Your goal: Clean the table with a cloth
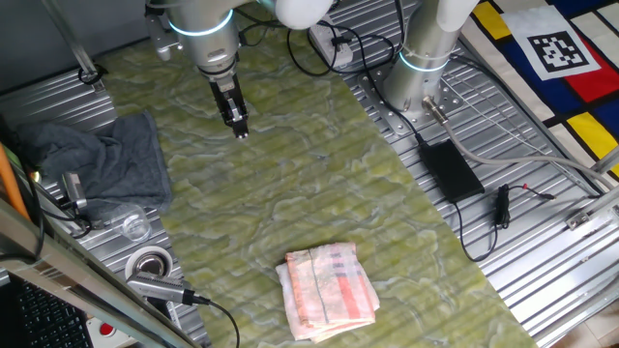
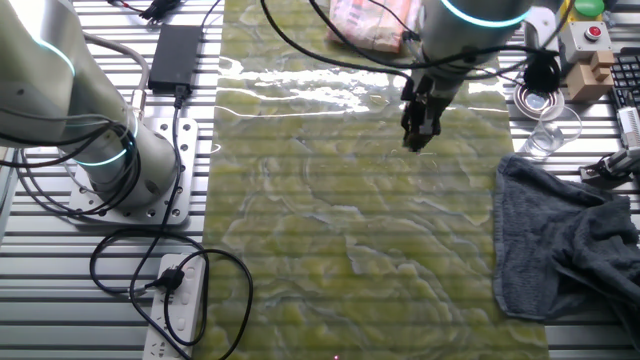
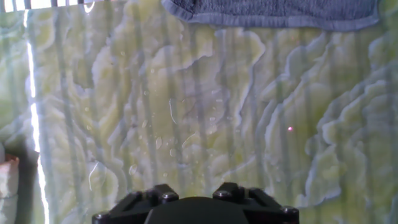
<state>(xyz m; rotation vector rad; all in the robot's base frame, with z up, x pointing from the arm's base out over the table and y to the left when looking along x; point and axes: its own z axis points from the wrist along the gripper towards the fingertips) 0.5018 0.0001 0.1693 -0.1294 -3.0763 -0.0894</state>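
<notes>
The table (image 1: pixel 290 184) has a mottled yellow-green marbled top. The folded pink and white cloth (image 1: pixel 329 290) with orange-red stripes lies on it near the front edge; in the other fixed view it lies at the far end (image 2: pixel 370 22). A sliver of it shows at the left edge of the hand view (image 3: pixel 6 177). My gripper (image 1: pixel 239 130) hangs above the table's far half, well away from the cloth. Its fingers look pressed together and hold nothing. It also shows in the other fixed view (image 2: pixel 413 140). The hand view shows the gripper body above wet-looking table (image 3: pixel 186 124).
A dark grey cloth (image 1: pixel 106 159) lies off the table's left side, also along the top of the hand view (image 3: pixel 273 12). A clear glass (image 1: pixel 133 226) and a metal cup (image 1: pixel 150 263) stand beside it. A black power brick (image 1: pixel 450 169) with cables and a second arm's base (image 1: pixel 416 77) are on the right.
</notes>
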